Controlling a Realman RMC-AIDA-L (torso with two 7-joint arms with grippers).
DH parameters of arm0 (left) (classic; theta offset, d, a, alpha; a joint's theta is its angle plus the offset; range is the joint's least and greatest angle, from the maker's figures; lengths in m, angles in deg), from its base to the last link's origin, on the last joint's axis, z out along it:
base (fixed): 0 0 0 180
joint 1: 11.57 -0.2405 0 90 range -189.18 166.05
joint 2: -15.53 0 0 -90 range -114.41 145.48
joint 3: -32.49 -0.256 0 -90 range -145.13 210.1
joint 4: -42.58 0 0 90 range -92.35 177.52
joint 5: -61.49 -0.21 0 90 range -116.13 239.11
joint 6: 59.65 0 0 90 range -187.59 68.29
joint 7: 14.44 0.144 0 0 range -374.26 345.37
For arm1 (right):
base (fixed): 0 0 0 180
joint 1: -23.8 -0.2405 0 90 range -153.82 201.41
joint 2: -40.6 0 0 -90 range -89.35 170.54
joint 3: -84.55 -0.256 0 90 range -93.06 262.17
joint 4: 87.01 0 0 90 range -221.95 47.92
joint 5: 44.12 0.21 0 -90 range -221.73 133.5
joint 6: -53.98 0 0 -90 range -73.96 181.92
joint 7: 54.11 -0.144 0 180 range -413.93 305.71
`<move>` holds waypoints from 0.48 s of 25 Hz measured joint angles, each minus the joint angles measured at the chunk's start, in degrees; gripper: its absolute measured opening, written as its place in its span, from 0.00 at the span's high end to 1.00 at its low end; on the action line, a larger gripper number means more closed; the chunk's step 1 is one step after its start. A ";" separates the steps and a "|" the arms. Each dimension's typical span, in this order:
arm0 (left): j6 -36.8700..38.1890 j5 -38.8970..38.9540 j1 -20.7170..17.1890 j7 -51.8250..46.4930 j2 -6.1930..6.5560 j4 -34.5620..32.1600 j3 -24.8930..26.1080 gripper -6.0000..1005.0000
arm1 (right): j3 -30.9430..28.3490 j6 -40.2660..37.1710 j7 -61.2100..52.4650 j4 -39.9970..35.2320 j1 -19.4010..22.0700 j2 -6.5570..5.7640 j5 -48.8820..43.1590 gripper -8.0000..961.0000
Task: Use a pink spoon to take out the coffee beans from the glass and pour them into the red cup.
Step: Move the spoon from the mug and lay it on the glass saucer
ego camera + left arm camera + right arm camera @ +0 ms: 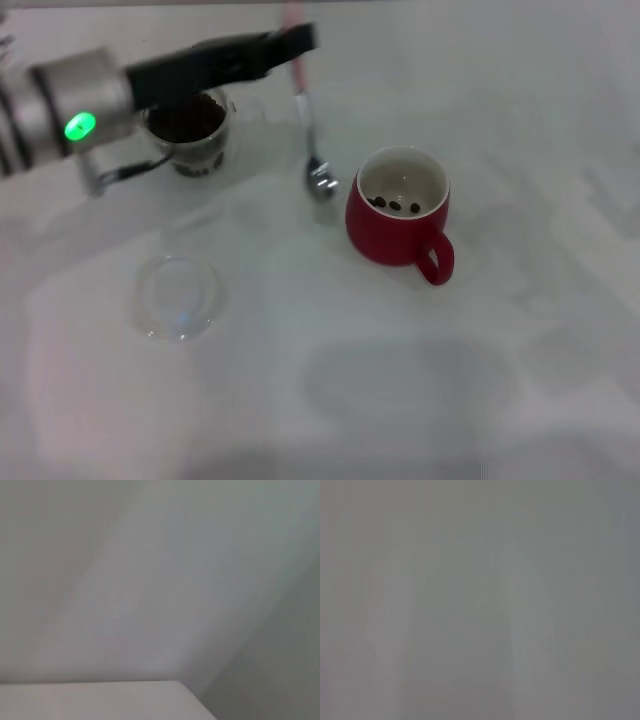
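My left gripper [295, 42] reaches in from the left at the back of the table and is shut on the pale pink handle of the pink spoon [303, 110]. The spoon hangs downward, its shiny bowl [320, 183] just left of the red cup [398, 212]. The red cup stands upright with its handle toward the front right, and a few coffee beans [396, 205] lie in its white inside. The glass [190, 128], holding a dark heap of beans, stands under my left arm, partly hidden by it. The right gripper is out of view.
A flat clear glass dish [178, 297] lies on the white table at the front left. The left wrist view shows only a pale surface with an edge [100, 682]. The right wrist view shows nothing distinct.
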 joint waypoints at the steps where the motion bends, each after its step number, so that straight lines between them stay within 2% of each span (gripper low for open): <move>1: 1.33 0.00 -2.65 0.96 0.06 -0.35 1.46 0.87 | -0.30 0.20 -0.02 0.03 -0.05 -0.10 0.15 0.12; 4: 4.92 0.00 -7.17 3.36 0.11 -0.45 4.31 0.87 | -1.50 0.41 -0.05 0.09 -0.05 -0.34 0.27 0.12; 9: 12.93 0.01 -15.65 8.83 0.10 -0.34 12.04 0.87 | -1.84 0.54 -1.28 0.12 -0.02 -0.63 0.42 0.12; 12: 14.37 0.01 -17.88 10.35 0.38 0.21 14.11 0.87 | -1.84 0.55 -1.68 0.14 0.13 -0.70 0.44 0.12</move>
